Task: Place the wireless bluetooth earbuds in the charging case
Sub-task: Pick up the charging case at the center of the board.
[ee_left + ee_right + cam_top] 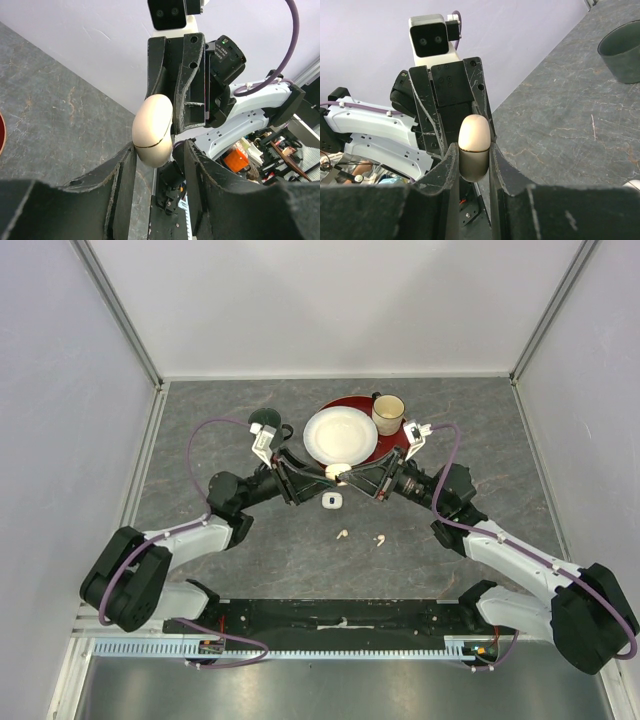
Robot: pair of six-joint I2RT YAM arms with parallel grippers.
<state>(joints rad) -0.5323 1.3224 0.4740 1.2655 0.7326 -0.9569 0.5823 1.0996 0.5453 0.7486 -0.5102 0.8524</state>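
Cream charging case (152,127): lid shut along a thin seam. It is held in the air at the centre of the top view, between the two claws and above the desk (250,570).
Grip, right claw (472,150): pinching the charging case on its broad faces, near one rounded end.
Grip, left claw (159,150): fingers flank the other end. One touches the shell and a slit shows beside the other. Whether it grips cannot be told.
Pale earbuds (342,534): two seen, the second at (380,539). Both lie loose on the desk, below centre in the top view, and neither is in the case.
Handling, case: judged light, rigid and glossy, so apt to slip. Hold it on the broad faces, clear of the seam, so the lid can hinge.
Handling, earbuds: judged very light, hard and liable to skitter. Pinch gently across the body.
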